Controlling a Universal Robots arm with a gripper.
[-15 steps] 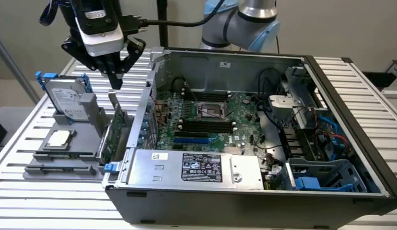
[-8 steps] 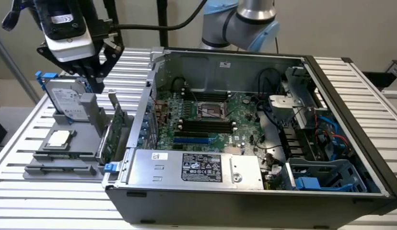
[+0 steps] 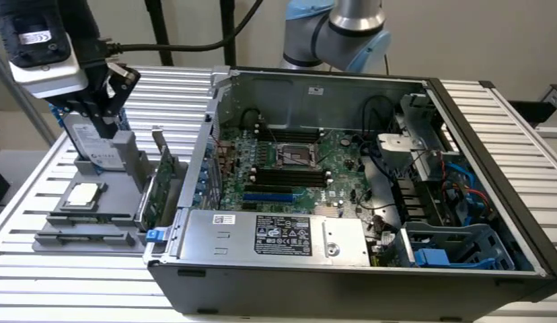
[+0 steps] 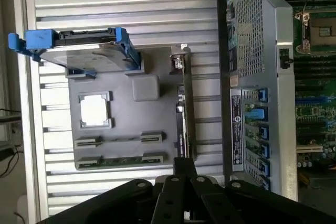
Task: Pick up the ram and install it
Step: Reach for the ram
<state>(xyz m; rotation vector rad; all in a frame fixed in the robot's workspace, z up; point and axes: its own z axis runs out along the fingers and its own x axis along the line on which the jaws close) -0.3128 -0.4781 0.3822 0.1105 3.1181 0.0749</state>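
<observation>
Slatted metal table runs under everything. In the exterior view an open computer case fills the middle out to three o'clock, and a grey parts tray sits at eight o'clock, just beside it. At ten o'clock the gripper hangs over the tray's twelve o'clock end, in front of an upright hard drive — fingers pressed together, gripping nothing. The ram stands on edge in the slot farthest from the drive, at the tray's six o'clock edge — past the square processor chip. A green expansion card stands on edge between tray and case.
</observation>
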